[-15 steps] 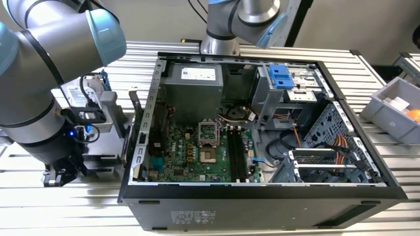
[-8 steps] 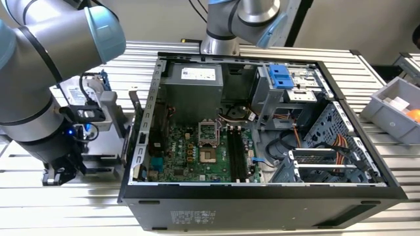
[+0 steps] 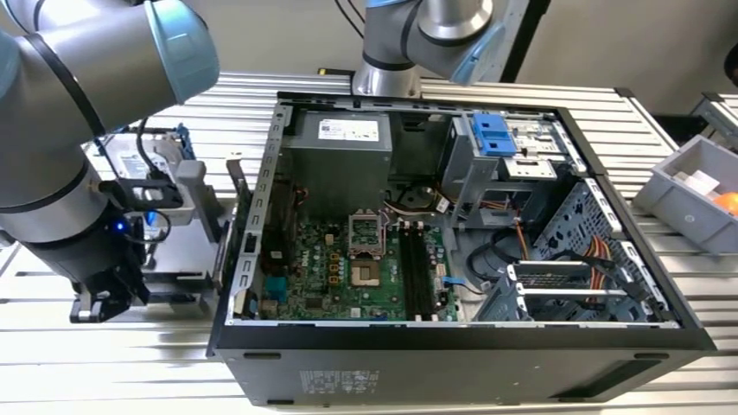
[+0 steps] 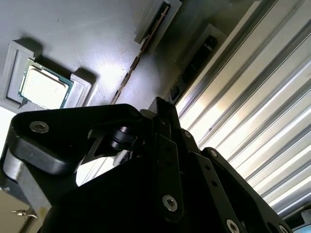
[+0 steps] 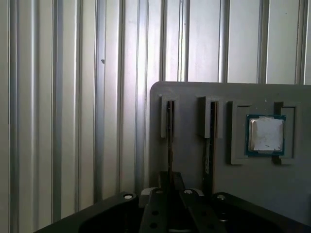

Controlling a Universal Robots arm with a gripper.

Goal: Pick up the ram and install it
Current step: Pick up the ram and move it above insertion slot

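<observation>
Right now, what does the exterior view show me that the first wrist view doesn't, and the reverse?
Exterior view: the open computer case, its green motherboard with long black slots, and a grey bin. First wrist view: the ram standing edge-on in a grey holder, a second stick beside it, a processor chip, and the claw in line with the ram. Both: the ribbed metal table.

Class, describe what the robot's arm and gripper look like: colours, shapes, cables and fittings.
The arm is round silver-grey tubing with light blue joint caps; black cables and a small blue light sit near its wrist. The gripper is matte black and angular, with silver screw heads.
</observation>
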